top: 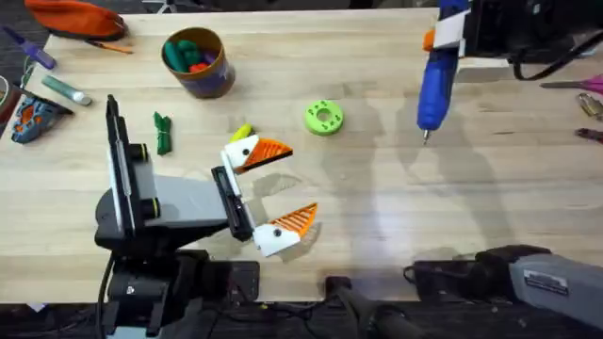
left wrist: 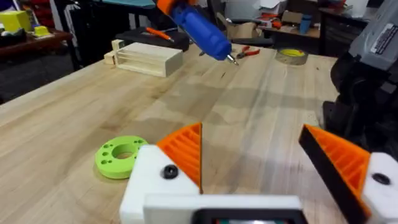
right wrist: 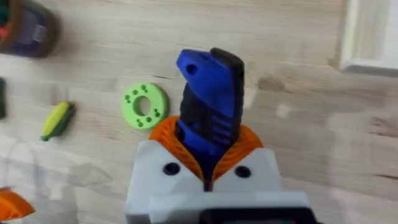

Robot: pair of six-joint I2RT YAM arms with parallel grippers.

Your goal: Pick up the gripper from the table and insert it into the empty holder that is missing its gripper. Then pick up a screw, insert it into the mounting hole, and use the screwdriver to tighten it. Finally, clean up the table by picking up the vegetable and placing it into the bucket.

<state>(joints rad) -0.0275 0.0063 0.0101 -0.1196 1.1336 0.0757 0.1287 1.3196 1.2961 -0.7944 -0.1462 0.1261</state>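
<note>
**Present condition**

- Right gripper (right wrist: pixel 208 146): clamped on the screwdriver (top: pixel 435 80), which hangs clear of the table near the far right corner with its thin tip pointing down.
- Left gripper (top: pixel 301 179): fingers apart, holding nothing, lying low over the table near the middle of the near edge. In the left wrist view both white fingers carry an orange ribbed pad (left wrist: pixel 186 152), each with a dark screw head or hole in its white mount. Whether a screw is seated cannot be told.
- Bucket (top: pixel 196 61): near the far left of the table.
- Yellow vegetable (top: pixel 242 132): on the table, just beside the left gripper's farther finger.
- Green disc (top: pixel 323 117): between the left gripper and the screwdriver.

**Hazards**

1. Tip misalignment. The mounting hole is small and the screwdriver is well apart from it. A tilted approach would probably make the tip skate off the head and mark the white plastic.
2. Slip in the grip. The pads hold a ribbed, rounded body, so pressing down may push it up between them.
3. Vegetable displacement. Any swing of the left gripper would likely knock the yellow vegetable away.
4. Wrong target. The green disc is not the vegetable.
</note>
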